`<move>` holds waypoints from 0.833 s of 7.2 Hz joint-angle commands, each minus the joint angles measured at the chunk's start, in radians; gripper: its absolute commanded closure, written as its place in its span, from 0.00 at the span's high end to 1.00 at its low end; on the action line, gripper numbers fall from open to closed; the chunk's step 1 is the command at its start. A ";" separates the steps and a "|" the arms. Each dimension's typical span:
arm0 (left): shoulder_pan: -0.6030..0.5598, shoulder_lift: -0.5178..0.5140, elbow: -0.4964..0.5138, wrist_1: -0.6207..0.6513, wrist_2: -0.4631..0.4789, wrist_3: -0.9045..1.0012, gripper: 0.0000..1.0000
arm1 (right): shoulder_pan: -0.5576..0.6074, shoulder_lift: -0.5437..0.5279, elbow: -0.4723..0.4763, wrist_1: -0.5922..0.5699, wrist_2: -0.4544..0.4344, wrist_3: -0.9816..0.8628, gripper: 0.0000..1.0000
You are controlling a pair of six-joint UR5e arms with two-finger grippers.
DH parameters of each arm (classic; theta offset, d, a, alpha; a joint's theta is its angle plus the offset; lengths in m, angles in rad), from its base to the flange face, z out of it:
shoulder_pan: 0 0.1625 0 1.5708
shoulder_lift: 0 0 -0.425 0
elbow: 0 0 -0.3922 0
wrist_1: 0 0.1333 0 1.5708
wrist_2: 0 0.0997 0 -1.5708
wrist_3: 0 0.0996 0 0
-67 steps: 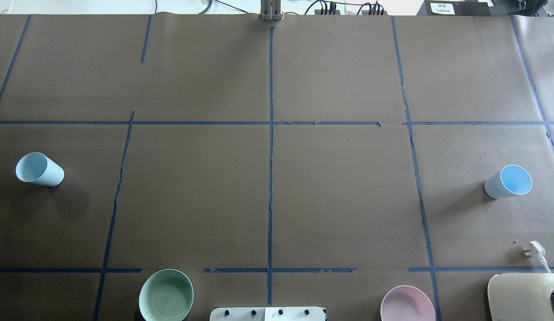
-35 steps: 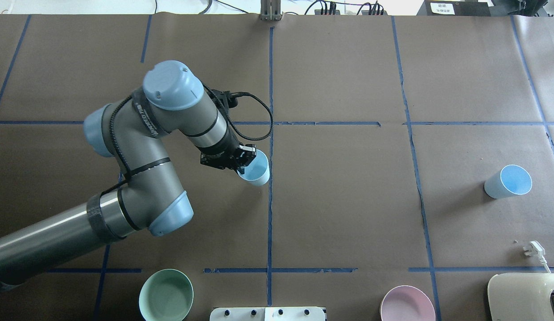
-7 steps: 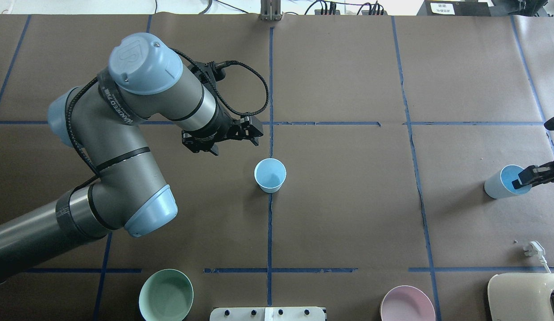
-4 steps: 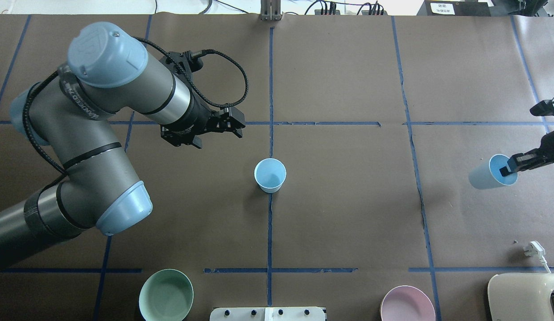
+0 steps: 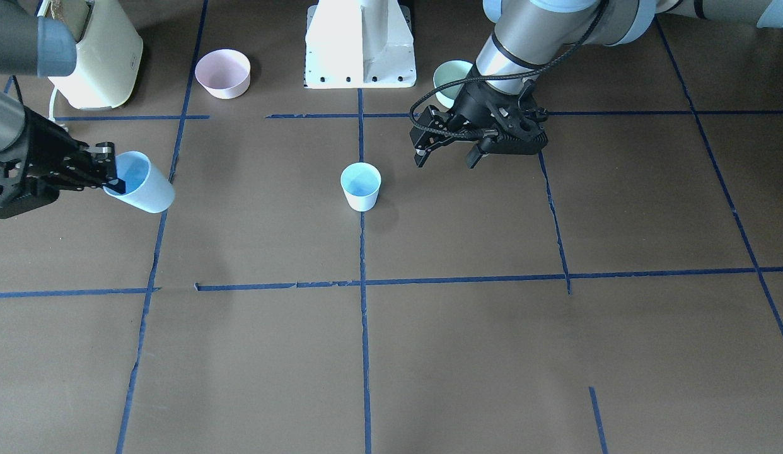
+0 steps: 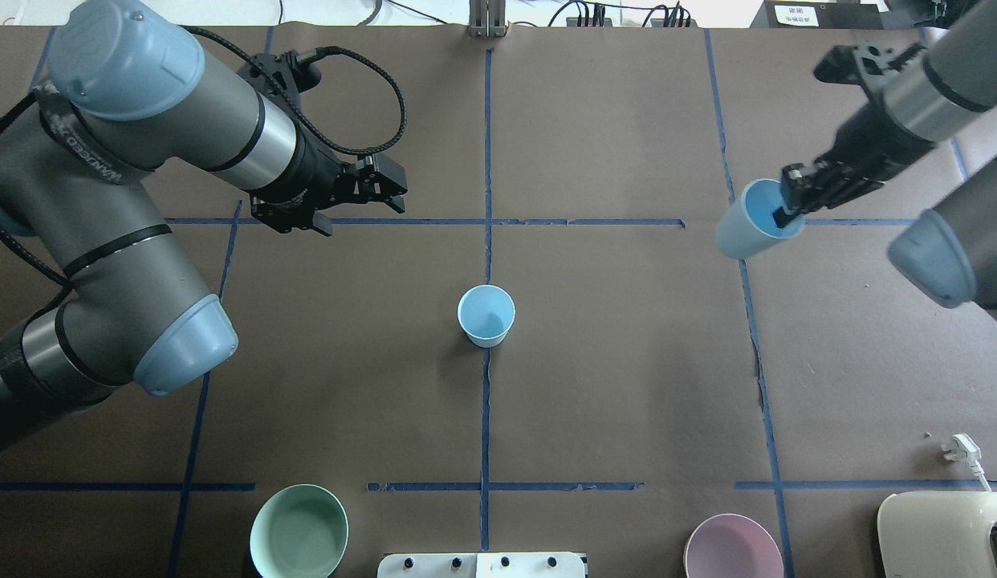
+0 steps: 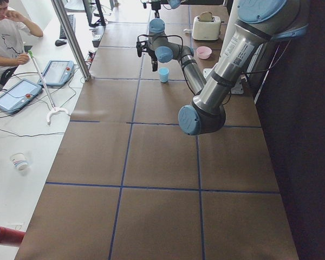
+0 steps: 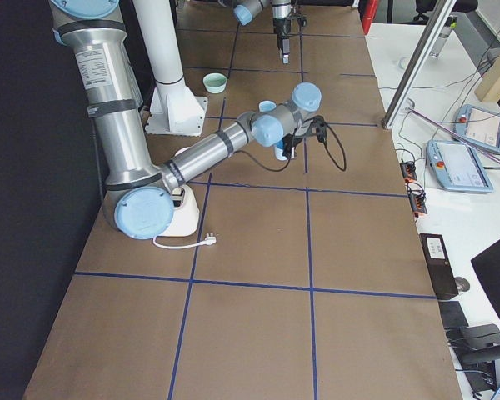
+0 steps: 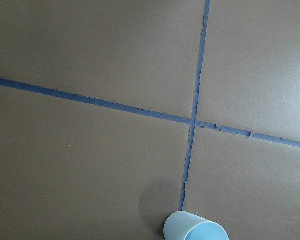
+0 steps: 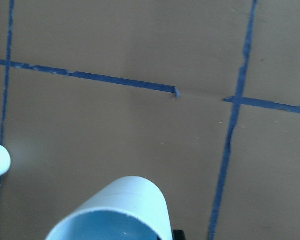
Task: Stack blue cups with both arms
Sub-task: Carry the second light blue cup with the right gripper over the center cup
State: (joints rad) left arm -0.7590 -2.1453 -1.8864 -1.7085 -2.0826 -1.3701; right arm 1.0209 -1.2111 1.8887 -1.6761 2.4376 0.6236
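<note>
One blue cup (image 6: 486,315) stands upright on the table's centre line; it also shows in the front view (image 5: 360,185) and at the bottom of the left wrist view (image 9: 195,229). My left gripper (image 6: 382,191) is open and empty, up and to the left of that cup, clear of it. My right gripper (image 6: 787,210) is shut on the rim of the second blue cup (image 6: 754,228). It holds the cup tilted above the table on the right side. The right wrist view shows this cup (image 10: 117,210) close up, and the front view shows it too (image 5: 141,183).
A mint-green bowl (image 6: 299,531) and a pink bowl (image 6: 733,547) sit near the robot's edge, either side of the white pedestal base (image 5: 360,44). A cream toaster (image 6: 944,534) with a white plug (image 6: 960,449) stands at the near right corner. Blue tape lines cross the brown table cover.
My left gripper set one cup at the centre, let go and drew back to the left. My right gripper closed on the right cup, lifted it and carried it up and toward the centre.
</note>
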 commanded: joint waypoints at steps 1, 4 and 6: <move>-0.040 0.053 -0.010 -0.002 -0.002 0.014 1.00 | -0.169 0.222 0.001 -0.136 -0.122 0.240 0.00; -0.098 0.122 -0.031 0.003 -0.005 0.147 1.00 | -0.356 0.407 -0.109 -0.128 -0.282 0.487 0.00; -0.097 0.130 -0.040 0.004 -0.007 0.146 1.00 | -0.381 0.485 -0.216 -0.126 -0.308 0.507 0.00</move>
State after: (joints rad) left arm -0.8546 -2.0217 -1.9198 -1.7053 -2.0881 -1.2262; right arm 0.6587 -0.7745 1.7343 -1.8031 2.1474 1.1129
